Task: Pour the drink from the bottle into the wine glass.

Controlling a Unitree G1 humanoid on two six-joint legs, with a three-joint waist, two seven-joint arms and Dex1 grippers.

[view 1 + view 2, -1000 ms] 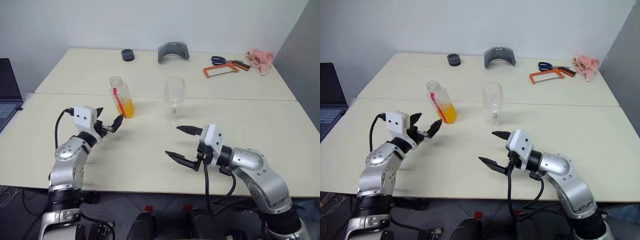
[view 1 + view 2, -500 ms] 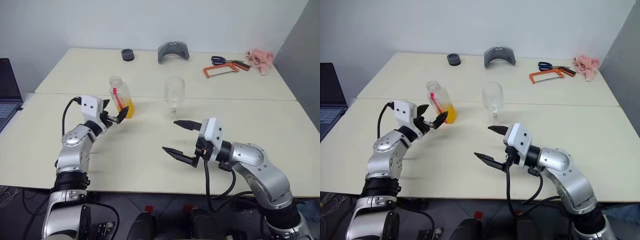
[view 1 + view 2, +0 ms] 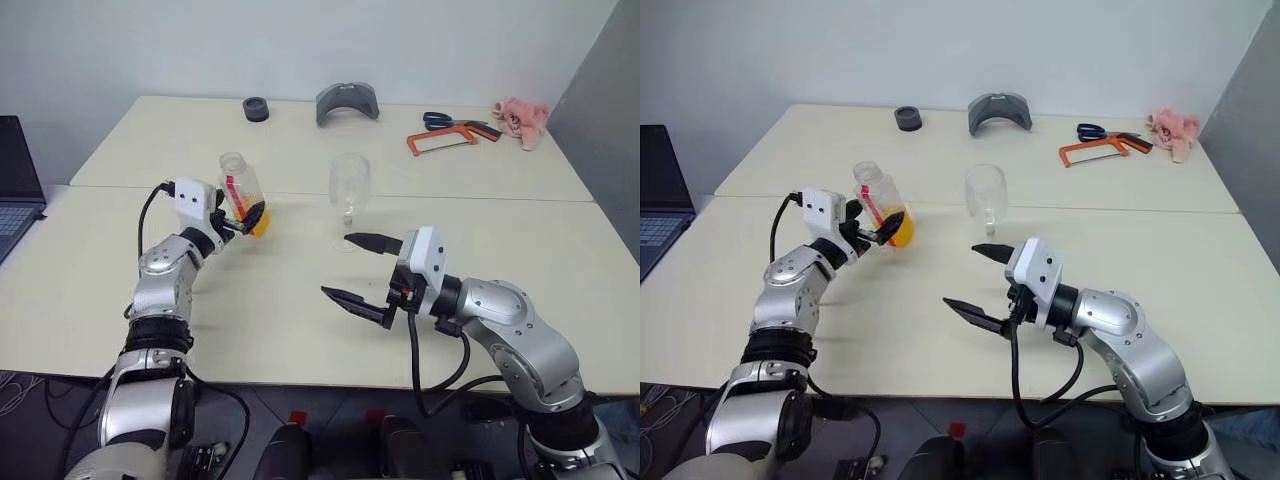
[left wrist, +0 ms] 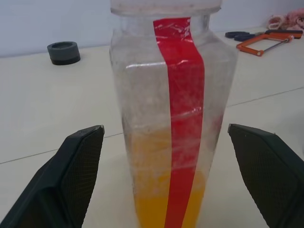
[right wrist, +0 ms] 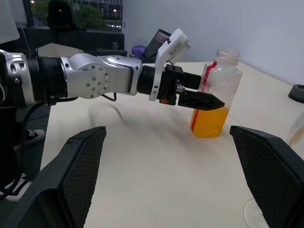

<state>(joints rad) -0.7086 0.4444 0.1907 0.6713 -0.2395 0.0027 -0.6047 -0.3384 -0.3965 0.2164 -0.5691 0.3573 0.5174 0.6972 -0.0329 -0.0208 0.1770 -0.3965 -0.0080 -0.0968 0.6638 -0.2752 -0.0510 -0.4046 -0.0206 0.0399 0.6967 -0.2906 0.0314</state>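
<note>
The bottle (image 3: 243,193) stands on the near table (image 3: 270,320), its long axis nearly vertical with the open mouth leaning slightly away to the left; the orange drink (image 4: 164,204) fills only its bottom part. The left gripper (image 3: 244,217) has its fingers spread wide on either side of the bottle's lower body, not touching it. The wine glass (image 3: 349,198) stands upright just right of the bottle. The right gripper (image 3: 360,268) hovers in front of the glass, fingers wide apart and empty.
</note>
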